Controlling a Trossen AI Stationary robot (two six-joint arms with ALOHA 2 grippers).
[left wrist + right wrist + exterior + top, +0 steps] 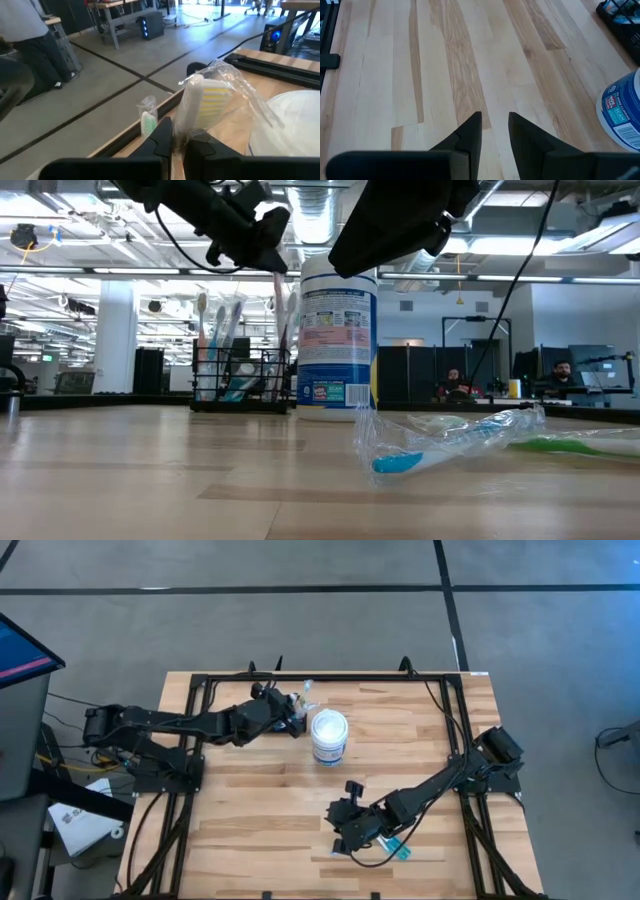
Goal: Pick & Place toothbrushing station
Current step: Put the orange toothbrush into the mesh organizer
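The toothbrushing station (240,380), a low black wire rack, stands at the table's far side, left of the white tub (329,736). It holds several wrapped toothbrushes upright, and a green-headed one (147,121) shows past my left fingers. My left gripper (292,712) hovers over the rack, shut on a plastic-wrapped toothbrush with yellow bristles (212,102). My right gripper (347,832) is open above bare wood near the front, with nothing between its fingers (495,130). Two more wrapped toothbrushes (450,445) lie on the table beside it. My left gripper pinches the wrapped toothbrush's neck (181,137), just below the head, between its two fingers. The fingers come nearly level from the table's left. The head stands beyond the fingers and the handle (279,305) hangs below them, down to the rack's top; whether it is inside, I cannot tell.
The white tub (337,340) stands close to the rack's right side, between the two arms. A black frame rail (330,677) runs along the table's far edge. Open wood lies between the tub and the front edge (445,60).
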